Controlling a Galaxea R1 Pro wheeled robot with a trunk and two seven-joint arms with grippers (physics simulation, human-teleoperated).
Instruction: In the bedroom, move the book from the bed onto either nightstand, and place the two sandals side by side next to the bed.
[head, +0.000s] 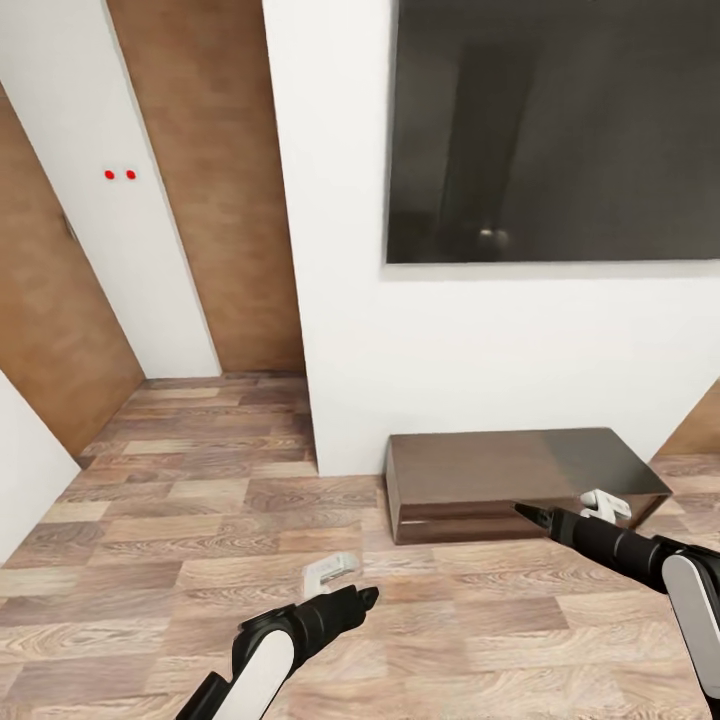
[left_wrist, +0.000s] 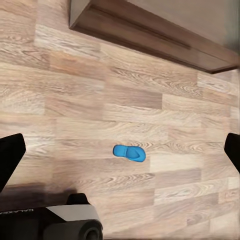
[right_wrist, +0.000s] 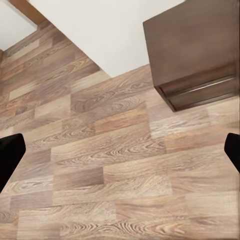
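Sandal (left_wrist: 129, 153): one blue one flat on the plank floor (left_wrist: 75, 100), alone, near a dark cabinet (left_wrist: 150, 35).
Left gripper (left_wrist: 120, 150): jaws spread wide, empty.
Right gripper (right_wrist: 120, 150): also apart, over bare floor.

Floor (head: 200, 520): wood planks, mixed light brown and tan, strong grain pattern.
Wall (head: 480, 350): plain white.
Wall screen (head: 555, 130): dark grey-black, faint glossy reflections.
Low cabinet (head: 520, 480): dark brown, glossy top, thin pale line along front.
Side panels (head: 230, 200): warm brown wood tone, white wall strip between with two small red dots.
Sandal (left_wrist: 129, 153): bright blue, smooth, lone spot of colour on planks.
Left gripper (head: 345, 590): black, white forearm shell.
Right gripper (head: 545, 517): black, white shell behind.
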